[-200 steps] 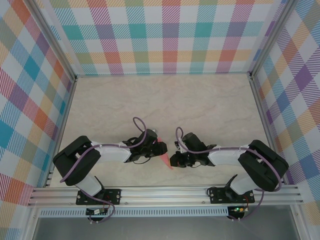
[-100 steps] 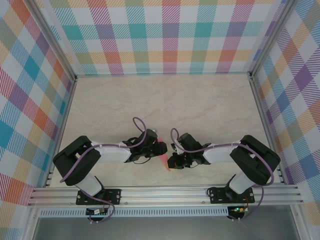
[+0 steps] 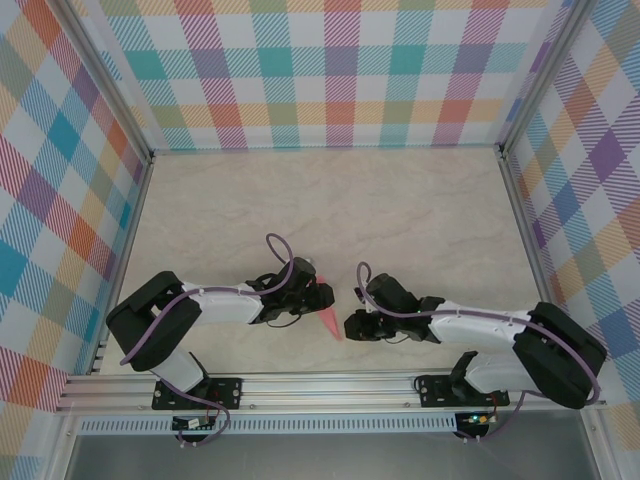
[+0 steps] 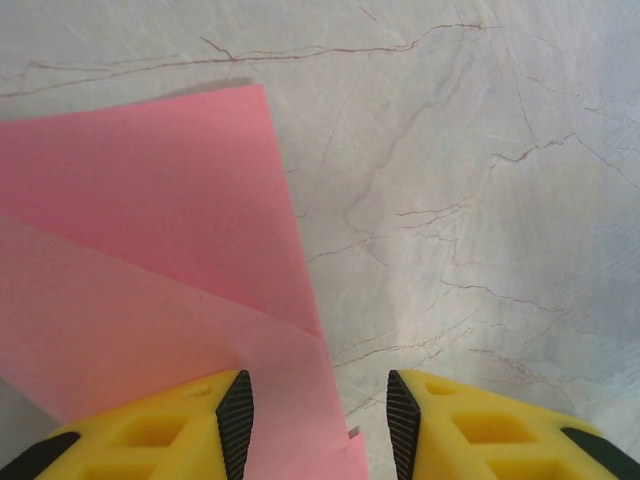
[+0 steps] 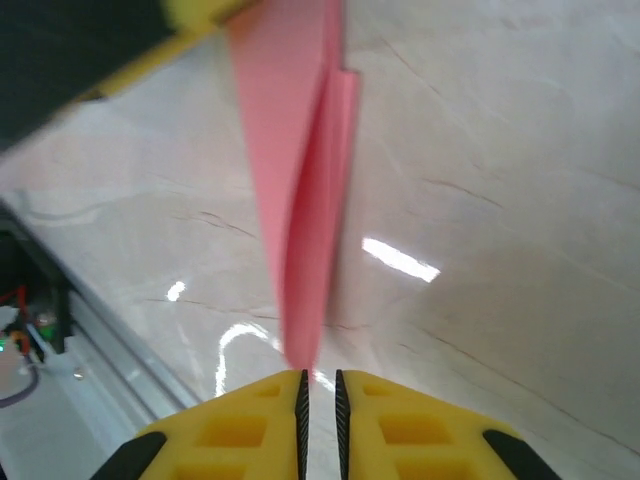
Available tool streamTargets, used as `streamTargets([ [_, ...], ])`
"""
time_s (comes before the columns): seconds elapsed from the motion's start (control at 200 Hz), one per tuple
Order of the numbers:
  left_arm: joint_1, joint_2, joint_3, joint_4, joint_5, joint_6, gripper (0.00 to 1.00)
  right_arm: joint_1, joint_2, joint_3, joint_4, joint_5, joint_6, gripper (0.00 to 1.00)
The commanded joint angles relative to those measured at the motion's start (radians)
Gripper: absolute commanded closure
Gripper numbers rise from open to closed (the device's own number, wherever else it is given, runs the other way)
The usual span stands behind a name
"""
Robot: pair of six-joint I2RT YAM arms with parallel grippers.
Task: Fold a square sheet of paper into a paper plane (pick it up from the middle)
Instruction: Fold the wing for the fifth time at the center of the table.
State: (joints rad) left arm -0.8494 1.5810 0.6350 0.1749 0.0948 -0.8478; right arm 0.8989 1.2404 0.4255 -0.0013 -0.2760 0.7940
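I count one sheet of paper [image 3: 331, 324], two arms and two grippers. The paper is thin, matte and salmon-pink, unmarked. It is folded into overlapping layers with straight creases that taper to one sharp point. It lies on the worktop [image 3: 400, 210] near its front edge, between my two grippers, with the point aimed toward the front rail [image 3: 330, 388].

My left gripper [image 4: 320, 400] stands open. Its two yellow fingers [image 4: 150, 430] with ribbed black pads [image 4: 236, 420] are apart. The left finger is over the paper, and bare stone shows between the paper's edge and the right finger.

My right gripper [image 5: 319, 385] is nearly closed, with only a thin slit between its pads. The paper's point reaches that slit, but I cannot tell whether it is pinched.

Two purple cables [image 3: 275, 245] loop over my white-and-black arms, one on each.

The worktop is glossy, pale cream marble with fine brown veins. Three walls [image 3: 340, 70] of pastel plaid surround it, framed in aluminium.
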Motion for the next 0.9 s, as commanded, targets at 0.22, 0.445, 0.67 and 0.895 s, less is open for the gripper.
streamTargets([
  [0.22,0.000,0.022,0.009,-0.075,-0.024,0.005,0.57,0.005,0.066,0.020,0.268,-0.035,0.132,0.87],
  [0.445,0.001,0.018,0.011,-0.078,-0.024,0.006,0.57,0.003,0.206,0.027,0.419,-0.104,0.189,0.88],
  [0.67,0.001,0.007,0.004,-0.087,-0.029,0.007,0.57,0.003,0.289,-0.005,0.462,-0.135,0.210,0.88],
  [0.895,0.000,0.004,0.003,-0.099,-0.038,0.012,0.57,0.003,0.289,-0.067,0.464,-0.159,0.211,0.88],
])
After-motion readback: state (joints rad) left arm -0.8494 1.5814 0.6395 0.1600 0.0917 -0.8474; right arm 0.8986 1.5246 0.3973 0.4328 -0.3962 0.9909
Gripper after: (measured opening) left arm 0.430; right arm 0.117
